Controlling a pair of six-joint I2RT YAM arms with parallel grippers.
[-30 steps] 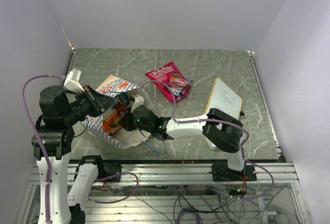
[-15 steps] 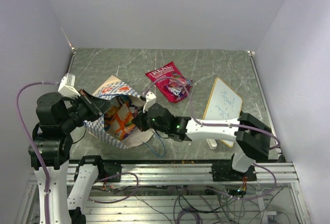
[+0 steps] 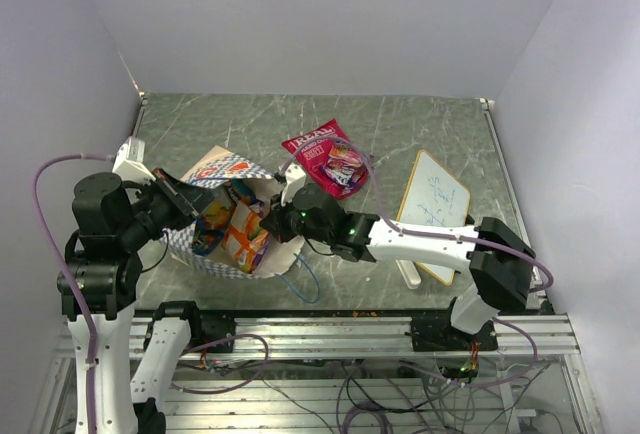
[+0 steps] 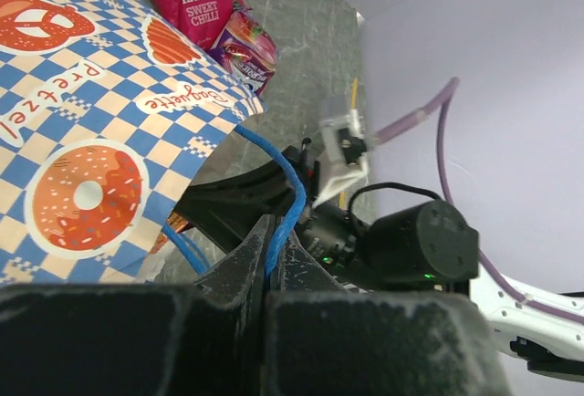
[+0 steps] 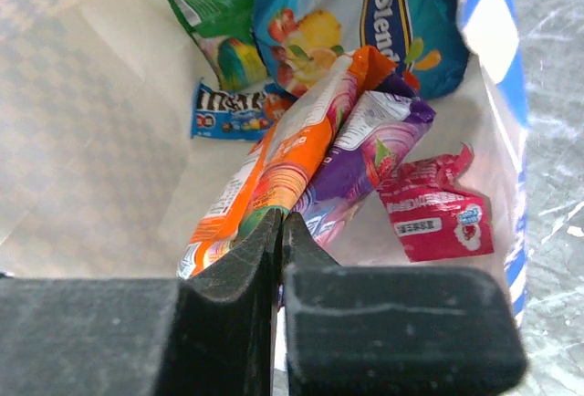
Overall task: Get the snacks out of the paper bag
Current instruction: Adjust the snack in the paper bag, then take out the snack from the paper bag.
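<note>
The paper bag [image 3: 222, 167] lies on its side at the 9 o'clock side of the grey surface [image 3: 250, 124], its cream-lined mouth opening toward 3 o'clock. The left fingers [image 4: 272, 250] are pressed together on the blue string handle [image 4: 290, 186], which runs up from between them to the bag's upper rim. The right fingers [image 5: 280, 232] reach into the mouth from 3 o'clock and are closed tip to tip on the lower end of the orange packet [image 5: 274, 163], whose corner disappears into the seam between them. Touching that packet at its 3 o'clock side is a purple packet [image 5: 370, 145], and a small red packet [image 5: 433, 218] lies just beside the purple one at 4 o'clock, against the bag's wall. Deeper in, at 12 to 1 o'clock, sits a blue-green packet [image 5: 406, 22] with fruit printed on it; a green packet [image 5: 214, 13] is at 11 o'clock and a small blue candy packet [image 5: 228, 109] at 10 o'clock. Outside the bag, at 12 o'clock of the surface's middle, the larger red bag [image 3: 312, 146] lies flat with a second purple packet [image 3: 345, 166] resting on its 4 o'clock corner. The whiteboard [image 3: 432, 206] lies at 3 o'clock, well apart from the bag.
</note>
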